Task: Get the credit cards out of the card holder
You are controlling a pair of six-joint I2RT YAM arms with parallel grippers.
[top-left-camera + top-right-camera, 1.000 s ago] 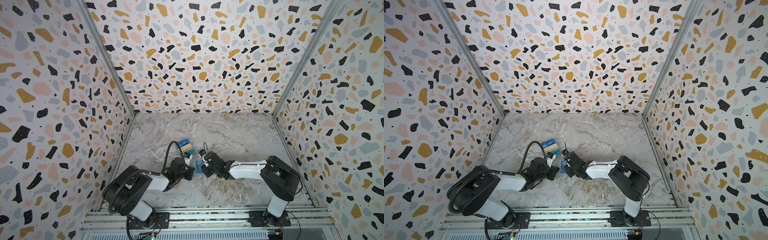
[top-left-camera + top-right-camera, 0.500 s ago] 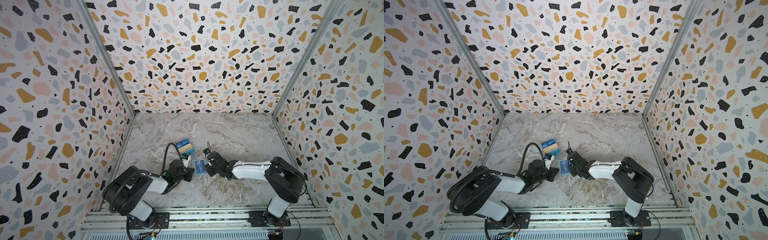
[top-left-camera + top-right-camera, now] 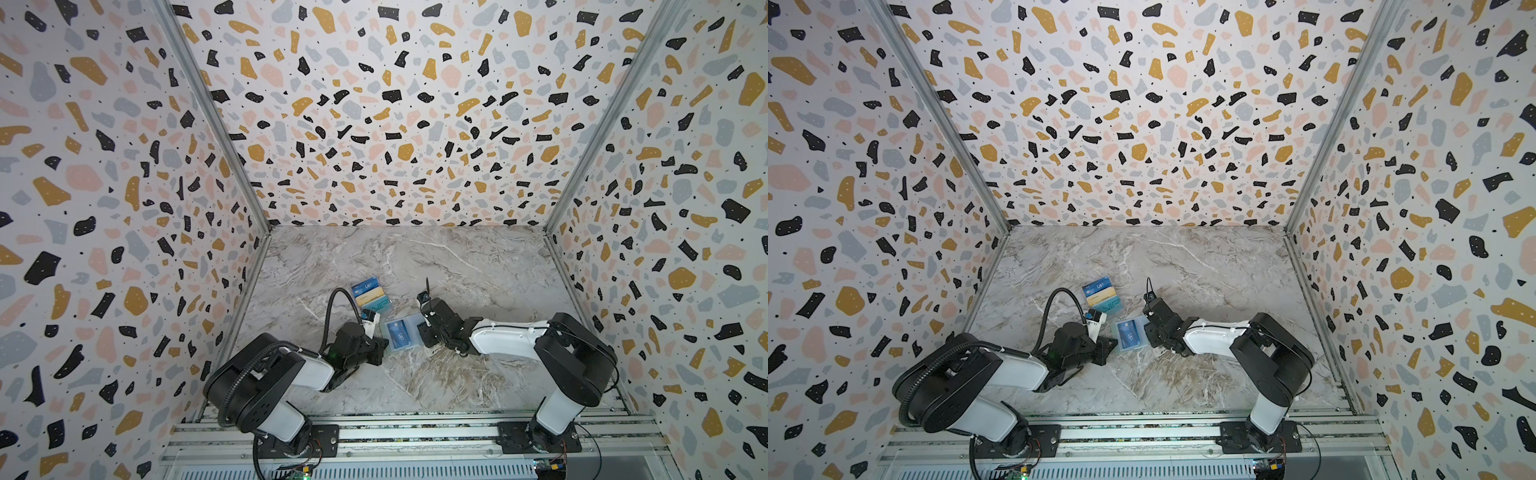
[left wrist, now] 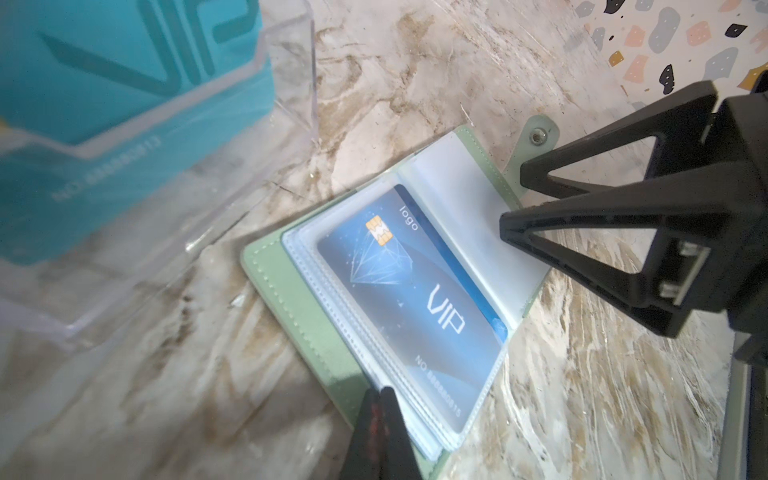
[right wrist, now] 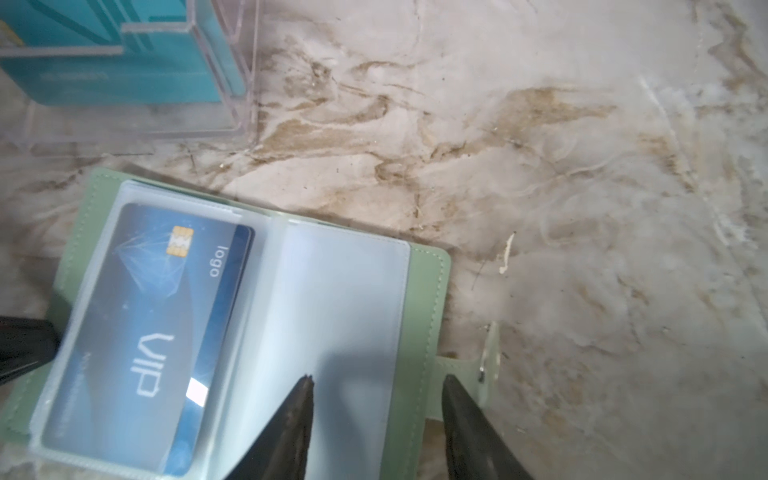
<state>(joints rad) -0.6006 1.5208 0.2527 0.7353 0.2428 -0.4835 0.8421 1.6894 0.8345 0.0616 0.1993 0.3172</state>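
On dark blue card [image 4: 415, 291], in card holder [image 4: 303, 307] sleeve: "VIP", "logo", "NO." plus digits, blurred. On teal card [image 4: 104, 83], in clear stand [image 4: 291, 62]: large "VIP", "NO." digits blurred.

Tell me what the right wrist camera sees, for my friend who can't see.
A mint-green card holder lies open on the marble table with a dark blue VIP card in one clear sleeve. The right gripper, jaws open, hangs over the empty facing sleeve. A clear stand with a teal card stands nearby.

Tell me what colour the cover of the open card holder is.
Mint green; the card holder cover shows best in the left wrist view.
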